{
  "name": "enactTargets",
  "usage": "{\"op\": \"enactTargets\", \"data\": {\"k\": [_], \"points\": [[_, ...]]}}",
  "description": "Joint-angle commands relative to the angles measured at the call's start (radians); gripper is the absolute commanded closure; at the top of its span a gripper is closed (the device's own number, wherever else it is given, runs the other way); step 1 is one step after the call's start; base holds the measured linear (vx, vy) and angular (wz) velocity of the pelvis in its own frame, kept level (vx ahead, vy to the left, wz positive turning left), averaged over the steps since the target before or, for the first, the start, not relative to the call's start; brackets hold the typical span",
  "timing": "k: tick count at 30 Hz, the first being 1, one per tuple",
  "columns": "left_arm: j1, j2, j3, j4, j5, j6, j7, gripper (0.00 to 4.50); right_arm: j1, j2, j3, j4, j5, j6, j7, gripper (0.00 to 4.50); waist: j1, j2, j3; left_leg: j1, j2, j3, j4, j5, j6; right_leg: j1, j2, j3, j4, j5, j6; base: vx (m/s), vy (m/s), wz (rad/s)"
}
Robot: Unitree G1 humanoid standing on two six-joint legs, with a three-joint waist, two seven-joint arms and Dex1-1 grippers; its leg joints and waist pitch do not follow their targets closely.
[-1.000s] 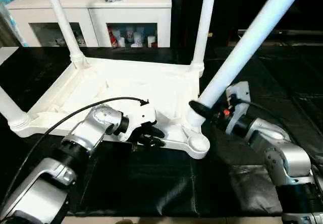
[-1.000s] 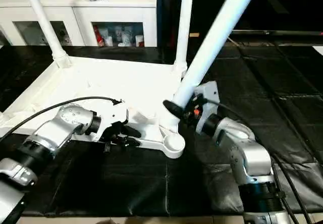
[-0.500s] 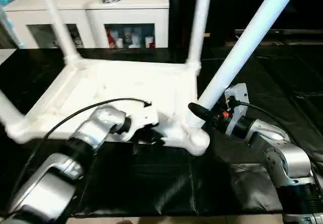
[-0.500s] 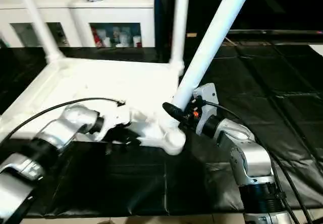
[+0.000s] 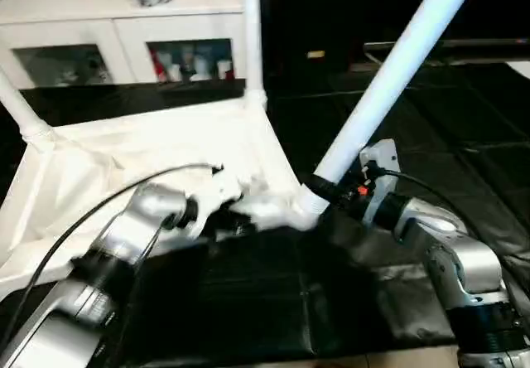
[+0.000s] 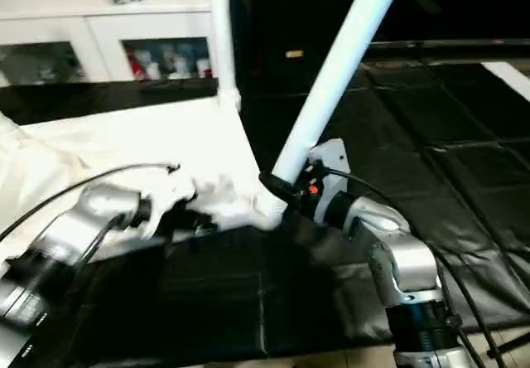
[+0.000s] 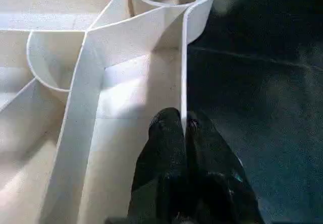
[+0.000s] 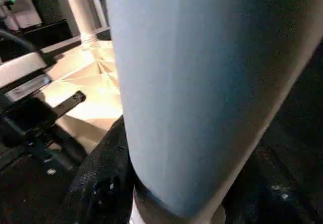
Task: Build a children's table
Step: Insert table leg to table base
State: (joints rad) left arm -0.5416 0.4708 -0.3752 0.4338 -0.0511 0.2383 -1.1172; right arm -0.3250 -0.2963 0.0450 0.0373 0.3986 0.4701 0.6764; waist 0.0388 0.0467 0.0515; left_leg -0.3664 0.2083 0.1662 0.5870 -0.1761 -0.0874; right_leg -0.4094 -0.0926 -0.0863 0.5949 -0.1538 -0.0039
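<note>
The left tool (image 7: 182, 128) had just pinched shut on the upturned tabletop's (image 5: 99, 169) rim on the bench, steadying it while the right tool (image 5: 325, 192) clasped the slanted leg (image 5: 389, 86) at its corner socket.

We aren't reading any text, labels or nos. anywhere; nothing legible.

One upturned white tabletop (image 5: 157, 148), three white legs in view (one tilted leg (image 5: 389, 78), one upright far leg (image 5: 251, 32), one far-left leg (image 5: 21, 111)), two grippers (left (image 7: 182, 133), right (image 5: 321, 192)), one white cabinet (image 5: 124, 20).
</note>
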Motion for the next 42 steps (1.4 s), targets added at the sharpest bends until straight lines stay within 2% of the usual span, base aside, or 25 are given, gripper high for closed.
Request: {"op": "enactTargets", "data": {"k": [1, 8, 13, 15, 16, 21, 26, 29, 30, 33, 35, 36, 40, 42], "points": [[0.028, 0.012, -0.034, -0.007, 0.007, 0.007, -0.020, 4.50, -0.006, 0.001, -0.001, -0.029, 0.003, 0.005, 0.007, 2.59, 0.008, -0.004, -0.069, 0.005, 0.011, 0.004, -0.068, -0.229, 0.028, 0.054, -0.039, 0.040, -0.070, -0.284, -0.198, 0.000, 0.000, 0.00], [0.053, 0.002, 0.003, -0.087, -0.030, 0.058, -0.029, 4.50, -0.015, 0.000, 0.000, -0.020, 0.002, 0.001, 0.010, 2.59, 0.019, -0.006, -0.067, 0.004, 0.009, 0.004, -0.069, -0.238, 0.017, 0.056, -0.042, 0.041, -0.072, -0.332, -0.172, 0.000, 0.000, 0.00], [0.040, -0.024, 0.007, -0.070, -0.029, 0.038, -0.018, 4.50, -0.009, 0.000, 0.005, -0.018, -0.001, -0.004, 0.012, 2.59, 0.022, -0.004, -0.068, 0.005, 0.008, 0.004, -0.069, -0.241, 0.012, 0.055, -0.041, 0.042, -0.073, -0.324, -0.170, 0.000, 0.000, 0.00], [0.033, -0.033, 0.010, -0.060, -0.028, 0.045, -0.012, 4.06, -0.009, 0.001, 0.004, -0.017, -0.002, -0.005, 0.012, 2.59, 0.024, -0.004, -0.069, 0.004, 0.008, 0.004, -0.069, -0.235, 0.013, 0.056, -0.041, 0.042, -0.072, -0.311, -0.173, 0.000, 0.000, 0.00], [0.029, -0.037, 0.011, -0.056, -0.026, 0.047, -0.008, 4.06, -0.009, 0.001, 0.004, -0.017, -0.003, -0.006, 0.011, 2.59, 0.025, 0.002, -0.069, 0.005, 0.008, 0.003, -0.068, -0.234, 0.012, 0.056, -0.041, 0.042, -0.070, -0.306, -0.175, 0.000, 0.000, 0.00], [0.023, -0.054, 0.018, -0.021, 0.001, -0.019, 0.039, 3.67, -0.004, 0.003, 0.005, -0.019, -0.005, -0.010, 0.009, 2.59, 0.026, -0.002, -0.069, 0.004, 0.007, 0.003, -0.069, -0.247, 0.013, 0.057, -0.040, 0.040, -0.074, -0.307, -0.173, 0.000, 0.000, 0.00], [0.025, -0.066, 0.027, -0.013, -0.003, -0.021, 0.043, 3.67, -0.005, 0.006, 0.007, -0.022, -0.006, -0.010, 0.008, 2.59, 0.026, -0.005, -0.067, 0.005, 0.007, 0.003, -0.070, -0.260, 0.011, 0.055, -0.042, 0.040, -0.080, -0.372, -0.148, 0.000, 0.000, 0.00], [0.029, -0.070, 0.024, -0.007, -0.006, -0.010, 0.039, 3.67, -0.007, 0.006, 0.009, -0.020, -0.007, -0.012, 0.009, 2.59, 0.026, -0.006, -0.067, 0.005, 0.007, 0.003, -0.070, -0.264, 0.010, 0.054, -0.042, 0.040, -0.082, -0.383, -0.145, 0.000, 0.000, 0.00], [0.030, -0.071, 0.022, -0.002, -0.004, -0.014, 0.041, 3.95, -0.007, 0.007, 0.010, -0.020, -0.008, -0.013, 0.009, 2.59, 0.027, -0.005, -0.067, 0.004, 0.007, 0.002, -0.070, -0.262, 0.010, 0.054, -0.042, 0.040, -0.082, -0.382, -0.145, 0.000, 0.000, 0.00], [0.031, -0.073, 0.017, 0.015, 0.007, -0.023, 0.051, 4.05, -0.006, 0.005, 0.013, -0.018, -0.013, -0.016, 0.011, 2.59, 0.027, -0.006, -0.067, 0.004, 0.008, 0.003, -0.070, -0.257, 0.013, 0.053, -0.042, 0.040, -0.081, -0.378, -0.145, 0.000, 0.000, 0.00], [0.029, -0.073, 0.015, 0.029, 0.014, -0.025, 0.053, 4.28, -0.005, -0.005, 0.024, -0.008, -0.030, -0.025, 0.014, 2.59, 0.027, -0.003, -0.066, 0.005, 0.007, 0.003, -0.070, -0.263, 0.012, 0.052, -0.042, 0.039, -0.082, -0.384, -0.144, 0.000, 0.000, 0.00], [0.029, -0.073, 0.015, 0.029, 0.014, -0.025, 0.053, 4.39, -0.005, -0.005, 0.024, -0.008, -0.030, -0.025, 0.014, 2.59, 0.027, -0.005, -0.066, 0.005, 0.007, 0.003, -0.070, -0.267, 0.010, 0.052, -0.041, 0.039, -0.083, -0.389, -0.141, 0.000, 0.000, 0.00], [0.028, -0.072, 0.016, 0.037, 0.017, -0.021, 0.046, 4.50, -0.004, -0.035, 0.052, 0.019, -0.069, -0.032, 0.032, 2.59, 0.025, -0.007, -0.063, 0.007, 0.005, 0.002, -0.070, -0.289, 0.009, 0.050, -0.042, 0.038, -0.091, -0.451, -0.120, 0.000, 0.000, 0.00], [0.027, -0.073, 0.019, 0.040, 0.016, -0.021, 0.045, 4.50, -0.006, -0.039, 0.056, 0.024, -0.072, -0.030, 0.036, 2.59, 0.026, -0.008, -0.064, 0.005, 0.006, 0.001, -0.071, -0.283, 0.012, 0.051, -0.043, 0.038, -0.090, -0.454, -0.117, 0.000, 0.000, 0.00]]}}
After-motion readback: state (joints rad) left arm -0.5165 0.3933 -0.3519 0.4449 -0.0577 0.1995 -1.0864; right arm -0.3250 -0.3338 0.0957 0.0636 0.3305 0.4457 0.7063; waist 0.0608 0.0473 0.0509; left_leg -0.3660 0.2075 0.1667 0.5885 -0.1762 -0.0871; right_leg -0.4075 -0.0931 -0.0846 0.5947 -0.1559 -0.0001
